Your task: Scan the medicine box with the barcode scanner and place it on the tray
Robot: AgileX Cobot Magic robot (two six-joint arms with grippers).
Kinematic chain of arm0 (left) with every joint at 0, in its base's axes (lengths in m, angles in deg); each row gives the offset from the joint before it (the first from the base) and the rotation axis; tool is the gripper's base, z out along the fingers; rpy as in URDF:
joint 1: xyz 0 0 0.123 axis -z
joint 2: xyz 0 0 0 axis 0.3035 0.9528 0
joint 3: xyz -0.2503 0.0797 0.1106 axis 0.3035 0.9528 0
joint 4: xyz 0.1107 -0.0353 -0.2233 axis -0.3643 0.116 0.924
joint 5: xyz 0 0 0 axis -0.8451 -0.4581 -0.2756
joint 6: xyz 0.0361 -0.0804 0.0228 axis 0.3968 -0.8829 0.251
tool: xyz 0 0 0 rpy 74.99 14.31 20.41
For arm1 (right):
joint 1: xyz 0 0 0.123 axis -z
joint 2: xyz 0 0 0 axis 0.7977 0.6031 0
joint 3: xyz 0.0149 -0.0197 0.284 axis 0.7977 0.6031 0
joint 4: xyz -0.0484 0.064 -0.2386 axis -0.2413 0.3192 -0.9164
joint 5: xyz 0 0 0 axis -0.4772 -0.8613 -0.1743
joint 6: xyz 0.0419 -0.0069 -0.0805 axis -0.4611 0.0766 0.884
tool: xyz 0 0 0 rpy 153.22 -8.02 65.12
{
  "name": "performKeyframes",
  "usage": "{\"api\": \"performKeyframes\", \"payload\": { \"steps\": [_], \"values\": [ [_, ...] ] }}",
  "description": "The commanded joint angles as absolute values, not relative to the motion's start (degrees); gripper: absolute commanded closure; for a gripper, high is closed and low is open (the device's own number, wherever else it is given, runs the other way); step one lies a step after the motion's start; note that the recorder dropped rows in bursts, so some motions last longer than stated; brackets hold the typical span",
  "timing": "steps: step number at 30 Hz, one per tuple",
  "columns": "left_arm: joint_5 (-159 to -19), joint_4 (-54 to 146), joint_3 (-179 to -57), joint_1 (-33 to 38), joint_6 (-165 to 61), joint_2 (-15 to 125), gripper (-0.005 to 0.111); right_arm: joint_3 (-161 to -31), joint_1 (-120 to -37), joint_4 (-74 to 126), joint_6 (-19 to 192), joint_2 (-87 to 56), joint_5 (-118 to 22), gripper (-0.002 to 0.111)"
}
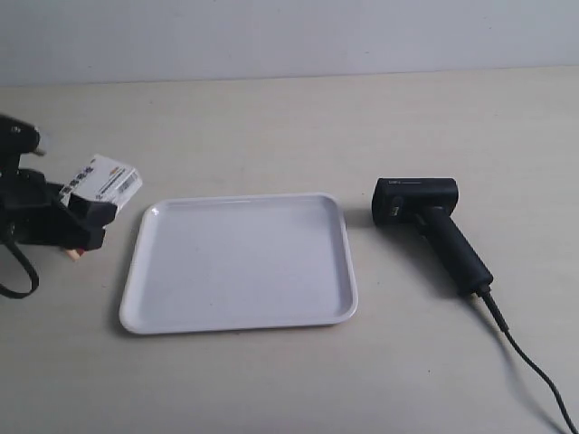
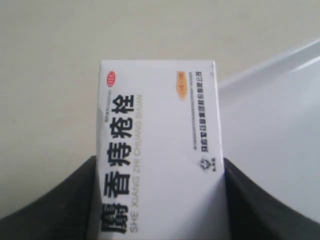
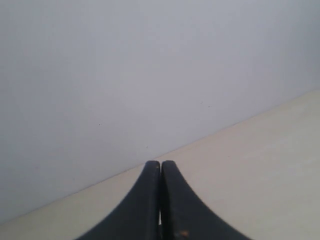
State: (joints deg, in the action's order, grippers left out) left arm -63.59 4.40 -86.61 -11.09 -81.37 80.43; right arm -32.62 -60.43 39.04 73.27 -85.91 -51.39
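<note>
The white medicine box [image 1: 107,180] is held above the table at the exterior view's left, tilted, just left of the tray's [image 1: 242,262] far left corner. My left gripper [image 1: 86,213] is shut on the medicine box [image 2: 159,150], with a black finger pressed on each long side; the tray's rim [image 2: 270,67] shows beside it. The black barcode scanner [image 1: 432,226] lies on the table right of the tray, its cable [image 1: 534,366] trailing to the near right. My right gripper [image 3: 160,165] is shut on nothing, facing a pale wall; it is out of the exterior view.
The tan table [image 1: 289,127] runs back to a pale wall [image 1: 289,36]. The scanner's cable crosses the near right corner of the table.
</note>
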Motion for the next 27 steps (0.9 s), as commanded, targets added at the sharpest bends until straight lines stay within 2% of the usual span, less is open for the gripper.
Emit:
{"api": "performKeyframes", "payload": {
  "steps": [1, 3, 4, 7, 11, 15, 20, 23, 27],
  "values": [
    [-58.1, -35.8, -97.6, -10.9, -114.3, 78.9, 0.107, -39.7, -60.2, 39.2, 74.0, -73.9, -52.5, 0.108],
    [-47.7, -52.3, -103.9, -10.6, -122.2, 80.6, 0.107, -43.8, -60.2, 39.5, 76.0, -62.4, -54.6, 0.108],
    [-45.8, -52.9, -105.4, -10.2, -122.6, 81.4, 0.107, -44.9, -60.2, 40.8, 77.5, -57.8, -55.0, 0.108],
    [-48.9, -53.8, -108.9, -4.5, -121.3, 85.4, 0.107, -50.3, -63.3, 54.0, 93.3, -36.4, -57.8, 0.108],
    [-50.6, -53.8, -109.0, 1.1, -113.9, 87.8, 0.107, -55.1, -70.3, 58.4, 99.9, -23.1, -55.3, 0.103],
    [-51.0, -52.3, -109.0, 1.8, -111.4, 88.3, 0.107, -62.0, -76.1, 57.4, 102.5, -9.4, -54.3, 0.063],
    [-51.0, -52.3, -109.0, 1.8, -111.4, 88.3, 0.107, -66.5, -78.5, 57.0, 105.4, -1.4, -54.3, 0.031],
    [-51.0, -52.3, -109.0, 1.8, -111.4, 88.3, 0.107, -68.7, -78.9, 56.9, 108.5, 3.5, -53.8, 0.02],
    [-50.9, -53.3, -109.0, 1.8, -112.9, 88.3, 0.107, -70.1, -78.9, 56.8, 111.4, 8.3, -50.4, 0.016]
  ]
}}
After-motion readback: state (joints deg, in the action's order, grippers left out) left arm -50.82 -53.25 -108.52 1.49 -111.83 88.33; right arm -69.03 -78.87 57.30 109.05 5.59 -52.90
